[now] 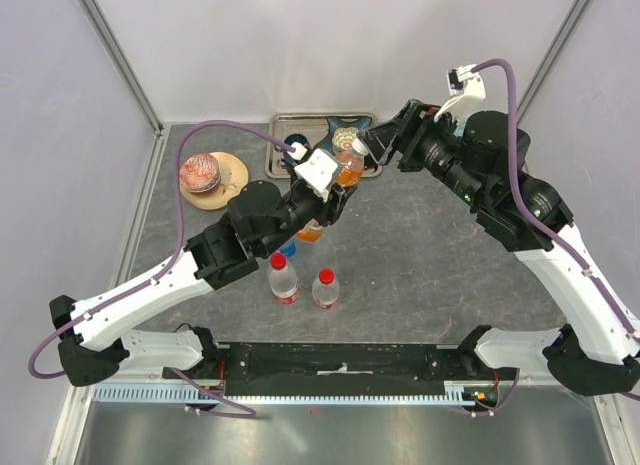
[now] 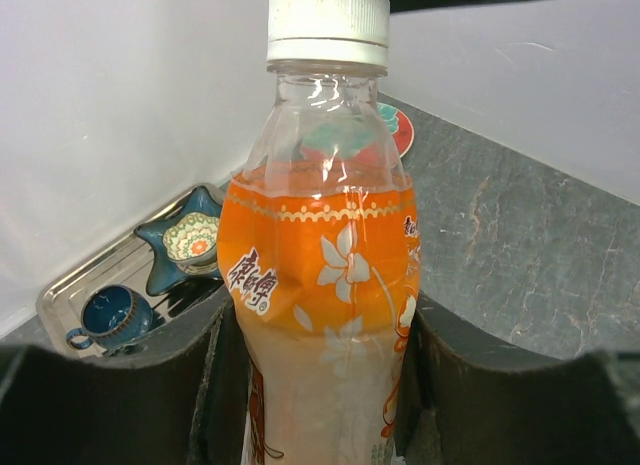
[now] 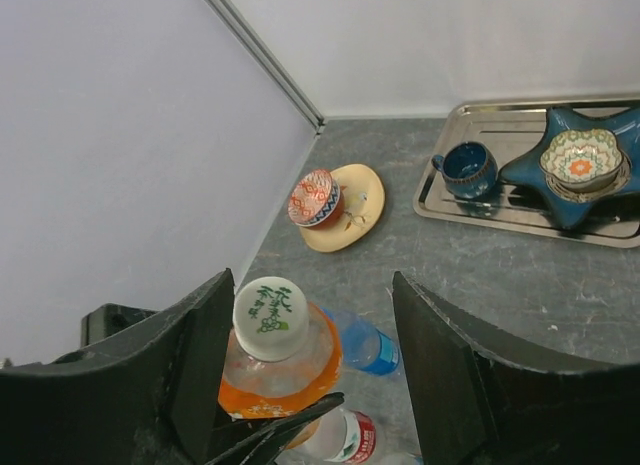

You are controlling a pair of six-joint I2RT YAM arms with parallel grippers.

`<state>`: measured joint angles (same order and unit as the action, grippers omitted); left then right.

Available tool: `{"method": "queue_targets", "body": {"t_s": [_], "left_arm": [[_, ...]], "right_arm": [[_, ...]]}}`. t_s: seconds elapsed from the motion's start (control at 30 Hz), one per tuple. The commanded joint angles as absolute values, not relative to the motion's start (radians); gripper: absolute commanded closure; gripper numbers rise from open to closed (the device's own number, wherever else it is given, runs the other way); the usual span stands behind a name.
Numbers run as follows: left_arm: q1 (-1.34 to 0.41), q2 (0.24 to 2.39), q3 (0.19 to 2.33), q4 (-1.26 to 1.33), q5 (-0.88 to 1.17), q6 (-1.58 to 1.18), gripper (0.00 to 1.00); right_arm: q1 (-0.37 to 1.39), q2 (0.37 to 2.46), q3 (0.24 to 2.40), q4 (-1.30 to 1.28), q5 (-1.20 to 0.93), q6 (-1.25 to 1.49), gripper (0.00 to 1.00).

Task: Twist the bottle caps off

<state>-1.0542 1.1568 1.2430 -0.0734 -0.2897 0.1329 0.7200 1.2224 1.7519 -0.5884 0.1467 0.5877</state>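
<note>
**Left gripper pinches the orange bottle; right gripper spread around its white cap**

The grey table [image 1: 430,255] fills the top view. The left arm [image 1: 160,285] reaches in from the lower left and the right arm [image 1: 540,235] from the lower right, and they meet just above centre. A steel tray [image 1: 300,118] lies at top centre, with a yellow plate [image 1: 232,175] to its left.

The orange bottle [image 2: 320,285] stands at the centre of the left wrist view. The left gripper [image 2: 320,385] is pressed against its body from both sides.

Two clear bottles [image 1: 283,283] stand below centre in the top view, with their red caps [image 1: 279,259] on. A blue bottle [image 1: 288,248] just above them is half hidden by the arm.

The white cap [image 3: 270,317] sits on the orange bottle at the lower left of the right wrist view. The right gripper [image 3: 315,375] is spread wide around it, its frame-left finger just beside the cap and the other well apart.
</note>
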Motion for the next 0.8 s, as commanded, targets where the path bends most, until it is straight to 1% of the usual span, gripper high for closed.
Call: {"method": "queue_targets", "body": {"t_s": [0.0, 0.37, 0.63, 0.7, 0.77], "left_arm": [[-1.066, 1.144, 1.247, -0.003, -0.341, 0.169, 0.54], [-1.075, 1.155, 1.23, 0.023, -0.342, 0.169, 0.54], [-1.077, 1.17, 1.235, 0.025, -0.391, 0.173, 0.53], [-1.075, 1.167, 1.232, 0.025, -0.391, 0.169, 0.53], [-1.075, 1.167, 1.23, 0.026, -0.39, 0.167, 0.53]], "right_arm": [[0.723, 1.221, 1.714, -0.542, 0.13, 0.594, 0.3], [0.723, 1.216, 1.651, -0.485, 0.1, 0.604, 0.33], [0.727, 1.207, 1.64, -0.472, 0.101, 0.612, 0.28], [0.729, 1.203, 1.634, -0.471, 0.103, 0.612, 0.3], [0.729, 1.203, 1.625, -0.468, 0.098, 0.614, 0.34]]}}
